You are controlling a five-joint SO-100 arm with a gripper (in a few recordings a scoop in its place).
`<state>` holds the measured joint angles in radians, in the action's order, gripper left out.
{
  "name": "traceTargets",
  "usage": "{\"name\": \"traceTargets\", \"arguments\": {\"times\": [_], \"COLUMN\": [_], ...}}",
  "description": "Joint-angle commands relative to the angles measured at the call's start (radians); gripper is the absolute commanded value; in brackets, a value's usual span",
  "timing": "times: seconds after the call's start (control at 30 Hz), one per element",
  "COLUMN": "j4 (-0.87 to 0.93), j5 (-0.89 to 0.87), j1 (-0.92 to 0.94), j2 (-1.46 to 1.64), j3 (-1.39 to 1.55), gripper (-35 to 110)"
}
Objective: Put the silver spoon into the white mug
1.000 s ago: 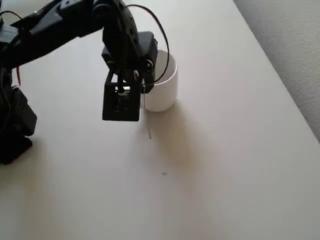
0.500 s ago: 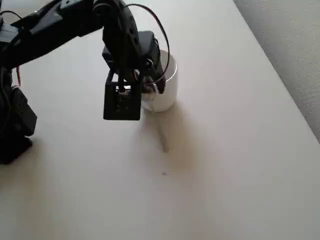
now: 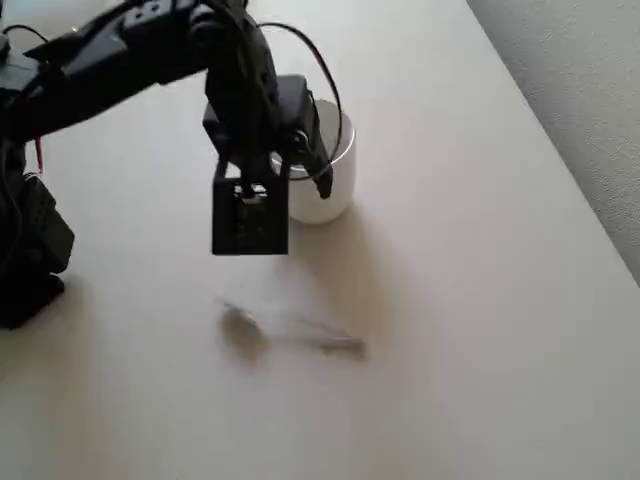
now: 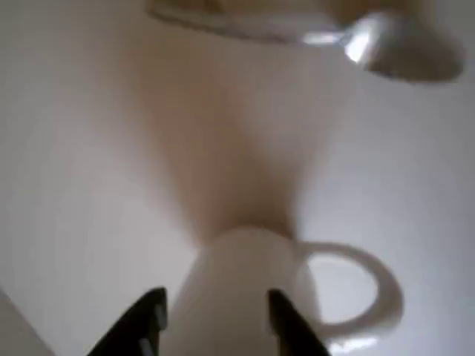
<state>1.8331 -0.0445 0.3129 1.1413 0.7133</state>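
The silver spoon (image 3: 290,335) lies blurred on the table in front of the white mug (image 3: 337,172), bowl to the left in the overhead view. In the wrist view the spoon (image 4: 349,37) is at the top edge, beyond the mug (image 4: 237,289), whose loop handle points right. My gripper (image 3: 305,172) hangs at the mug's left side, above the table. In the wrist view the gripper (image 4: 215,326) is open, its two black fingertips (image 4: 145,322) spread with nothing held, and the mug's wall shows between them.
The black arm and its base (image 3: 30,240) fill the left of the overhead view. The table's right edge (image 3: 560,170) runs diagonally beside grey carpet. Bare tabletop stretches right of and below the spoon.
The spoon hung from my gripper beside the mug a second ago. It slipped down and out, and now lies on the table, still blurred. The gripper has opened.
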Motion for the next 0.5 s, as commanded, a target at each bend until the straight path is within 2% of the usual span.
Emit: {"name": "traceTargets", "arguments": {"times": [0.0, 0.07, 0.17, 0.3, 0.47], "j4": [0.012, 0.014, 0.017, 0.014, -0.028], "j5": [0.133, 0.167, 0.169, 0.112, 0.081], "j1": [0.055, 0.081, 0.11, 0.127, 0.164], "j2": [-0.035, -0.091, -0.155, -0.114, 0.135], "j3": [-0.017, -0.017, 0.009, 0.086, 0.106], "gripper": [17, 16, -1, -2, -2]}}
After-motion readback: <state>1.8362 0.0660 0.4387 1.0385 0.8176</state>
